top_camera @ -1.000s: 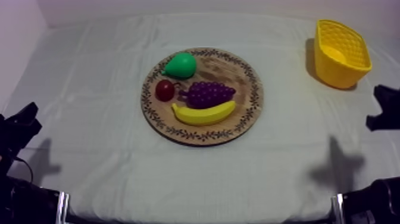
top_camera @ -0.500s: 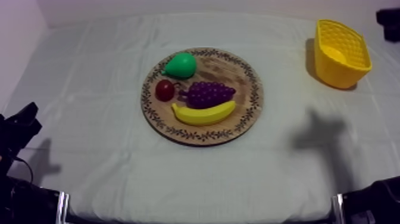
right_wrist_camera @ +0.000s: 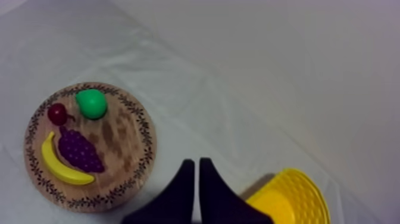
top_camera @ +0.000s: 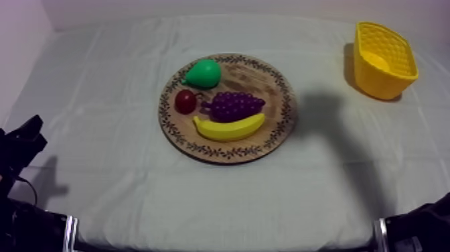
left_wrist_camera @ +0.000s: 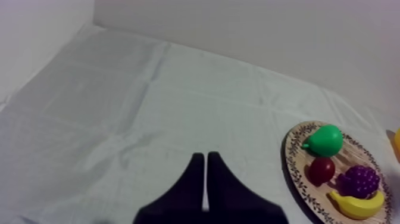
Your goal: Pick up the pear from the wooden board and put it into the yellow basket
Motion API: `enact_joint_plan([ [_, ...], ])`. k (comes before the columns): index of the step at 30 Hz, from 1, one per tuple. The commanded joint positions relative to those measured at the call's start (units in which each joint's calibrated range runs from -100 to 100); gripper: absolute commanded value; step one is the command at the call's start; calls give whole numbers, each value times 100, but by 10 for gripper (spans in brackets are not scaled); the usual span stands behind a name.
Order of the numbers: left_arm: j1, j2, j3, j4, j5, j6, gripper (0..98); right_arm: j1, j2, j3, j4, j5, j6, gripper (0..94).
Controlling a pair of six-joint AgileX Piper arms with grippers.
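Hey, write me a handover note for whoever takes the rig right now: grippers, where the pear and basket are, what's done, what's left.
Left gripper: shut on nothing, raised over the cloth, left of the wooden board.
Right gripper: shut on nothing, raised over the cloth between board and yellow basket.
Pear: on the board's far edge, beside the small red fruit, untouched.
Done: nothing.
To do: open, grasp the pear, carry it to the basket at far right, release.
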State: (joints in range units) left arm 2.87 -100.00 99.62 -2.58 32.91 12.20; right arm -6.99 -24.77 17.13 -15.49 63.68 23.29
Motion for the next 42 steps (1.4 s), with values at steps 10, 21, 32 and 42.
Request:
enact_joint_plan([
  [10,-1,0,5,2,-1,-1,1,-539,1742,-1163,-298,629,682,17],
  [21,-1,0,5,2,-1,-1,1,-1077,3079,-1808,-196,896,937,121],
  [32,-1,0,5,2,-1,-1,1,-1275,3960,-2503,37,989,809,733],
  [42,-1,0,5,2,-1,-1,1,-1414,4943,-3300,138,1046,844,809],
])
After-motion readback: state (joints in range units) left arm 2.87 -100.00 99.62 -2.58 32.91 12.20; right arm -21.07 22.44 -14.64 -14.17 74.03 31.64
